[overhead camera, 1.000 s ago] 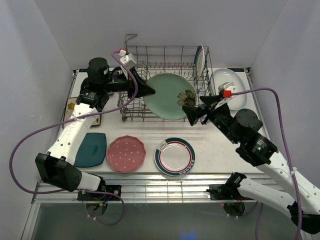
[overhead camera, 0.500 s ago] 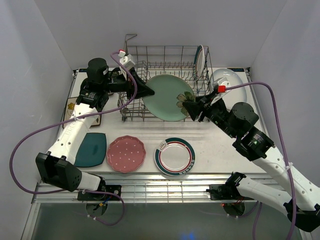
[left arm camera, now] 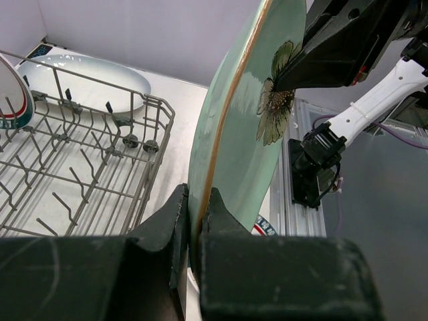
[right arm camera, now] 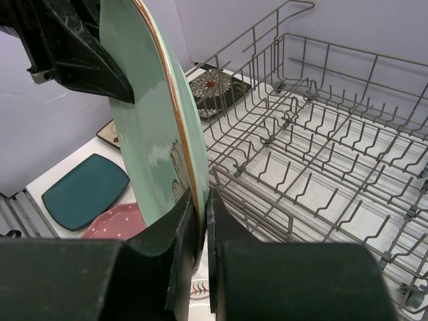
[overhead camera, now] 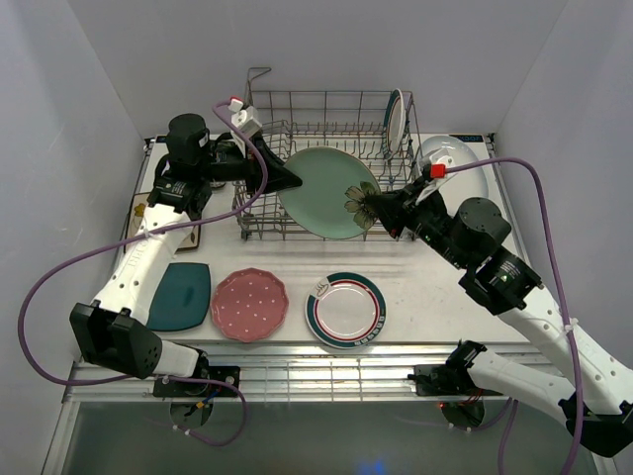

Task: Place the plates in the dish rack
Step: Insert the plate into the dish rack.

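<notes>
Clamping opposite rims of the round mint-green floral plate [overhead camera: 324, 193], left gripper [overhead camera: 295, 181] and right gripper [overhead camera: 381, 208] are both closed tight, holding it upright by the near wall of the grey wire dish rack [overhead camera: 326, 95].

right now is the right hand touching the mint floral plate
Touching. The right wrist view shows the right hand shut on the rim of the mint floral plate, pressing both faces.

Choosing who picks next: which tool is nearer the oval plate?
Right. The right tool grips the mint plate at the edge just beside the oval plate; the left tool grips the opposite edge, across the rack from it.
</notes>
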Controlling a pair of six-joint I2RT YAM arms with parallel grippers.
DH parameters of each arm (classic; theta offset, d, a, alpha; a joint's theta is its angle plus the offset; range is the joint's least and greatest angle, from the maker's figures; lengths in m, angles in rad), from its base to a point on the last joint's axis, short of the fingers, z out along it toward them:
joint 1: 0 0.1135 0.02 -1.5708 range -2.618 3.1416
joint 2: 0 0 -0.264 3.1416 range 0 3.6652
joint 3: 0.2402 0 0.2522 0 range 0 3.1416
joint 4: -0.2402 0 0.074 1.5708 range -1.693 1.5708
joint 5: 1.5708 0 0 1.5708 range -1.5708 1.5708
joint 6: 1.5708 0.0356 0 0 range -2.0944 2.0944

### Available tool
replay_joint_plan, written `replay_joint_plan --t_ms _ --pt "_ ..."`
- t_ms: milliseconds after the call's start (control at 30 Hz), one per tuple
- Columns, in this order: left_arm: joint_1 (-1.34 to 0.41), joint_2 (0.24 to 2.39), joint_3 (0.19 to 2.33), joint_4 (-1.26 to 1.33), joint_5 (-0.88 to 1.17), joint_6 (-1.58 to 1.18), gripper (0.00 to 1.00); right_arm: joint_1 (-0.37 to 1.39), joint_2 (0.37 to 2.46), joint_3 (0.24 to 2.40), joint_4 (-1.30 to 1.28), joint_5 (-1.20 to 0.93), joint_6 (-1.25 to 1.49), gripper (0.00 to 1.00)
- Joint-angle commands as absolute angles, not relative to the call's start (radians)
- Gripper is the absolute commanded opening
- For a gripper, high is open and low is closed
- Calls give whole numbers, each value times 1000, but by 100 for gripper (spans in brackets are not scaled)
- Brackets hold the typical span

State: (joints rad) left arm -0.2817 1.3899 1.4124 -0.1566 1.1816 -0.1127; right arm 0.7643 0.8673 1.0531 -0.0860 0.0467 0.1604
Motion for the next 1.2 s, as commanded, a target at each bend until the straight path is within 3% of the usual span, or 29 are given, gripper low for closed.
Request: replay_joint_plan --t_ms 0,267,367,400,600,633,733,833,867,933,1167 --pt "-288 1350 1424 -84 1207 -143 0 772 884 1100 -57 8 166 8" --pt "-290 1335 1382 -57 1177 -132 4 772 859 1081 -57 74 198 8" --pt "-288 1342 1387 -60 1172 -132 16 772 850 1081 -57 121 224 8" --pt "-290 1344 1390 -61 1170 -133 24 770 850 1086 -55 126 227 8" --pt "-290 1344 1399 -60 1147 -140 39 770 870 1130 -55 169 262 8" --pt "-290 1341 1399 -61 1144 -140 51 770 874 1135 -57 173 262 8" --pt "-290 1335 1401 -63 1138 -138 59 772 891 1154 -58 181 268 8" --pt "-290 1324 1401 -61 1128 -141 78 770 907 1169 -57 189 275 8" --pt "-288 1321 1402 -64 1117 -143 89 772 916 1172 -58 193 275 8" --pt "-290 1310 1408 -75 1089 -132 98 770 923 1187 -57 210 276 8" --pt "-288 1226 1397 -109 796 -86 98 770 946 1229 -77 304 258 8"
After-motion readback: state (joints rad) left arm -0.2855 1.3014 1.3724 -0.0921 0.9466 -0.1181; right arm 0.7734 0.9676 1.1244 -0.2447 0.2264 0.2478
